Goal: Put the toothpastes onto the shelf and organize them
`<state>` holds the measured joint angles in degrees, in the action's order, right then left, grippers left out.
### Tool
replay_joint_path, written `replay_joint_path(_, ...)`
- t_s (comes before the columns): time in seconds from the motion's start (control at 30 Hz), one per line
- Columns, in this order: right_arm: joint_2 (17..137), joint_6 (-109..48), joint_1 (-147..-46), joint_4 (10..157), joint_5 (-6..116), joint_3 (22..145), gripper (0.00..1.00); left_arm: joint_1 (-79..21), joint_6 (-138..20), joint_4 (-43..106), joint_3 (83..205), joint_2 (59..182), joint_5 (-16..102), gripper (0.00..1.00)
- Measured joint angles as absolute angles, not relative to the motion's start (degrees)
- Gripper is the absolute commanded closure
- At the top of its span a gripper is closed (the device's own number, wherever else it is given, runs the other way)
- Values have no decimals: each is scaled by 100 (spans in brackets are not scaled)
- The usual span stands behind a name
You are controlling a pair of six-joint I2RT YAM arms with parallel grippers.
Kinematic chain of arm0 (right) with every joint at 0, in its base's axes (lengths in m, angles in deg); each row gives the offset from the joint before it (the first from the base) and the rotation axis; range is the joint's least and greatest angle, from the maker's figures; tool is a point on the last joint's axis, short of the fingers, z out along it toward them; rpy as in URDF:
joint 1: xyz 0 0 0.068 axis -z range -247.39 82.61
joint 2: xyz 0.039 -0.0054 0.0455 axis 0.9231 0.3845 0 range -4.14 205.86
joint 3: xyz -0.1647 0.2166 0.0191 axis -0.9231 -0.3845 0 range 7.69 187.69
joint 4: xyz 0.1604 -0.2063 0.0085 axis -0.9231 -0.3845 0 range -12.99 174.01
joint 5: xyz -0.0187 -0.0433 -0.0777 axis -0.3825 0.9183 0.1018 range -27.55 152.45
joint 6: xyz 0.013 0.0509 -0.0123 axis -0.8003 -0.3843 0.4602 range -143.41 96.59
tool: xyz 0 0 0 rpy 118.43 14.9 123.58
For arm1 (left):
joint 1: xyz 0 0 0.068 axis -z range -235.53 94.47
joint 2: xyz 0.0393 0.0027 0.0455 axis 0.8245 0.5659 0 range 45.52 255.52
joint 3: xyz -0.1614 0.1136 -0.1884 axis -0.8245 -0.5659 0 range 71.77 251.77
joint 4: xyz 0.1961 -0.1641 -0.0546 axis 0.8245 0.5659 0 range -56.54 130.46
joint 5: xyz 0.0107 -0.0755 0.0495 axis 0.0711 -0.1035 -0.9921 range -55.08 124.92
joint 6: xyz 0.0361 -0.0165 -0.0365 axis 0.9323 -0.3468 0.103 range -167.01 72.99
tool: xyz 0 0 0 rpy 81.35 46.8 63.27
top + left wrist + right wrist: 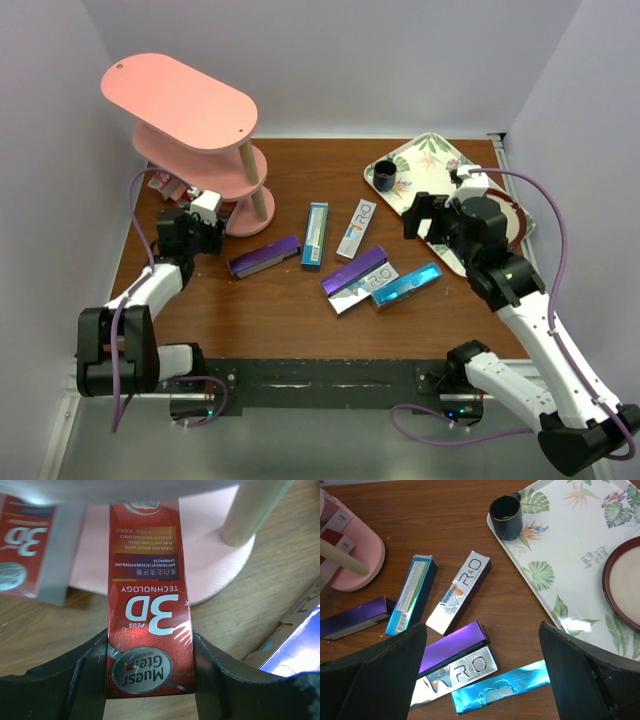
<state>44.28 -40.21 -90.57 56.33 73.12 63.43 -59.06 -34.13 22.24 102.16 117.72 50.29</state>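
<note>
— Left gripper (150,652) first: what has it got?
— It's closed on the near end of a red carton (150,595), pinching it from both long sides. I hold it by the end so the far end can slide in under the middle board of the shelf (215,565) without me fouling the post (250,510). That far end lies over the bottom board; whether it touches, I cannot tell. A second red carton (22,545) sits near it on the left, so I judge I'm lining the two up side by side.
— And the arm?
— Low and stretched forward, wrist about level with the bottom board.
— The other one?
— Right gripper (482,635) is spread wide with nothing in it. It hangs above the loose cartons on the surface (445,520): two purple cartons (452,645), a teal carton (412,592), two silver cartons (462,587) and a blue carton (505,690). That wrist tips downward, beside the leaf tray (560,580).
</note>
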Motion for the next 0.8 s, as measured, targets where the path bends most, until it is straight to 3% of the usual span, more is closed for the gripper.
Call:
replay_joint_path(0.13,4428,-4019,-9057,5633,7295,6343,1,-5937,-3389,2025,10218,12115,5403,83)
replay_joint_path(0.43,4443,-4001,-9057,5633,7295,6343,1,-5939,-3387,1695,10356,12413,5836,80)
replay_joint_path(0.8,4509,-3984,-9057,5628,7271,6343,1,-5939,-3387,1501,10581,12832,5877,69)
